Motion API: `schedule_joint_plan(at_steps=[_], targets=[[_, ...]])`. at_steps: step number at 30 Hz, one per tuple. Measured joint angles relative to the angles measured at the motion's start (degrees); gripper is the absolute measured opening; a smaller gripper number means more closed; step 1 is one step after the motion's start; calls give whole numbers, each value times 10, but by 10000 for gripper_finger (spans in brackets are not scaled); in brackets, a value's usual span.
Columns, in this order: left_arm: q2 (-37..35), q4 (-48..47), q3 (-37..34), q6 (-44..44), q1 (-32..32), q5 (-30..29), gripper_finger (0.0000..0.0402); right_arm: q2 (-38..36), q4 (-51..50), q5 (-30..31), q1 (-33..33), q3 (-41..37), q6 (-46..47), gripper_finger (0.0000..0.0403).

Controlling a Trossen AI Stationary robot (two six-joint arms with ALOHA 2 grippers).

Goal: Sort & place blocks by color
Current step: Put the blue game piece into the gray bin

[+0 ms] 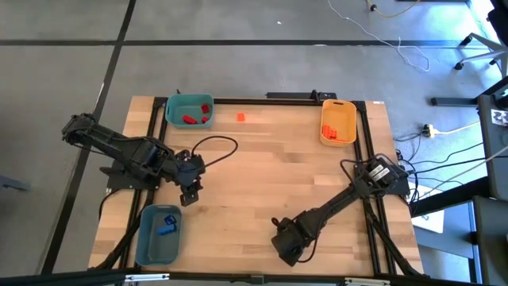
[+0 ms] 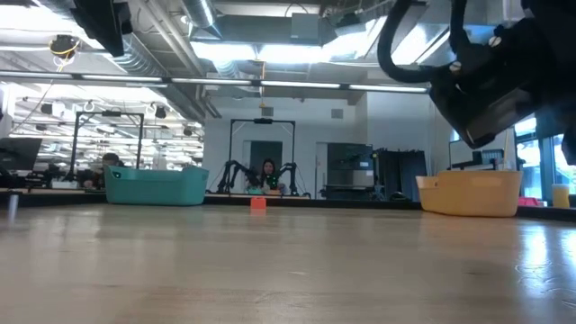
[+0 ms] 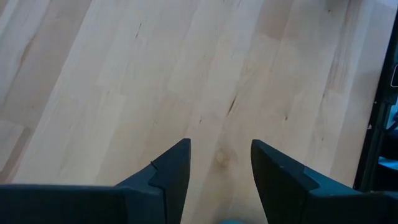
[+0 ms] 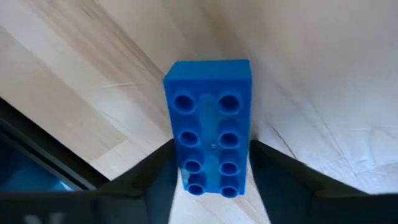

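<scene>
blue studded plastic brick (image 4: 209,127) sits pinched lengthwise between the right gripper (image 1: 287,242) jaws, low over the desk's (image 1: 270,171) near edge. grey-blue bin (image 1: 159,233), its likely goal, lies well leftward, just beside the left gripper (image 1: 190,191), whose jaws hang spread and empty.

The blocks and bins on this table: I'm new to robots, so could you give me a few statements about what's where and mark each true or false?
1. The right pincer holds a blue block. True.
2. The left pincer holds a red block. False: it is open and empty over bare wood.
3. The teal bin holds red blocks. True.
4. The yellow bin holds blue blocks. False: it holds orange blocks.
5. One orange block lies loose on the table between the teal and yellow bins. True.
</scene>
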Motion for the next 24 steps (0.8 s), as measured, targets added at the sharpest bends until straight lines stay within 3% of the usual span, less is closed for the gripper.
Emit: schedule_joint_plan(at_steps=[3, 13, 18, 24], targets=[[0, 0, 0, 0, 0, 0, 160, 0, -4, 1, -7, 0, -5, 140], [0, 0, 0, 0, 0, 0, 160, 5, -46, 9, -51, 31, -118, 140], [0, 0, 0, 0, 0, 0, 160, 8, -77, 96, -96, 69, -213, 140], [0, 4, 0, -7, 0, 7, 160, 8, -149, 145, -142, 147, -310, 140]])
